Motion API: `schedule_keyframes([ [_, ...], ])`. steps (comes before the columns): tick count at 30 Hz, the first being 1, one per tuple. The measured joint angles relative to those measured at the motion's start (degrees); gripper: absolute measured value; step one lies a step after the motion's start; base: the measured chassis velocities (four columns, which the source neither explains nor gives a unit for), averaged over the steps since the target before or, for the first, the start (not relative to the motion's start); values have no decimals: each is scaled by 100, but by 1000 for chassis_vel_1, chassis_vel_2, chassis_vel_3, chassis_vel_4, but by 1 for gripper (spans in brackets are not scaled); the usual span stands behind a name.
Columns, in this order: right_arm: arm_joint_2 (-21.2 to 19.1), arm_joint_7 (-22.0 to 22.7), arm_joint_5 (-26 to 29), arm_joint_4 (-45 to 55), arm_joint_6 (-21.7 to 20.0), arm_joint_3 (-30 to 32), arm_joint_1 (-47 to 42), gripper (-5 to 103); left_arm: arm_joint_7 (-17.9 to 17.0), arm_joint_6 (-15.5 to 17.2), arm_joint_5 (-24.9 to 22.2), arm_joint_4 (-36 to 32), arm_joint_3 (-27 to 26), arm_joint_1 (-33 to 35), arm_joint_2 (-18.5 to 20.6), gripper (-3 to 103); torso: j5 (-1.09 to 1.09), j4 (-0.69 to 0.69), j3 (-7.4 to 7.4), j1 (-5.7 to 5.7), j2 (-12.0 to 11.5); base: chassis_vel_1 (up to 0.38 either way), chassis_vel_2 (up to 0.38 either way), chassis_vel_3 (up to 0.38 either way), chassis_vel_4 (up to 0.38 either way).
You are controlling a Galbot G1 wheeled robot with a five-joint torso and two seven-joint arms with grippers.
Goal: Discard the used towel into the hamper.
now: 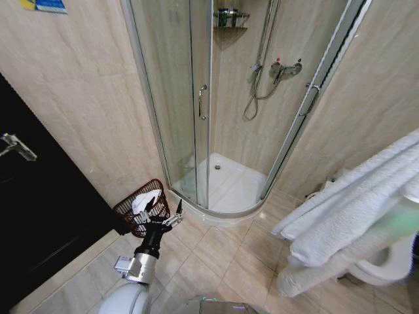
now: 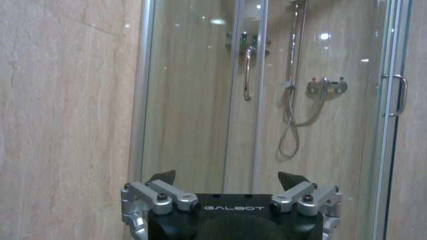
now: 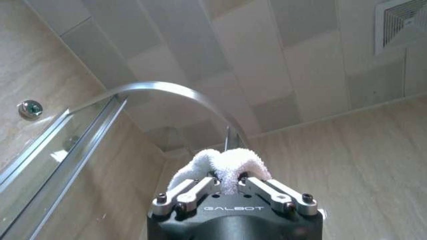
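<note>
Hamper [image 1: 140,208] sits on the floor tiles far left, against the wall by the shower glass [image 1: 177,98], w/ something white already inside. Left gripper [image 1: 159,210] hovers just beside/over its near rim, fingers spread wide, nothing held; left wrist view confirms the left gripper's open jaws face the shower enclosure. Moving right: towel [image 1: 353,209] hangs in a big white drape across the right side, long axis running diagonally up to the right. Right gripper [image 3: 227,186] is pinched tight on a towel fold, pointing up at the ceiling. So hamper lies well left of and below the right gripper; the carry likely goes leftward and down, tho left arm is nearer.
</note>
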Motion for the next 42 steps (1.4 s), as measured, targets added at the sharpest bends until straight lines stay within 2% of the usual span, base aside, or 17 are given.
schedule_keyframes([
  [42, 72, -38, -35, 0, 11, -28, -18, 8, 0, 0, 0, 0, 0, 0, 0, 100, 0, 0, 688, 563, 1251, 0, 0, 0, 0],
])
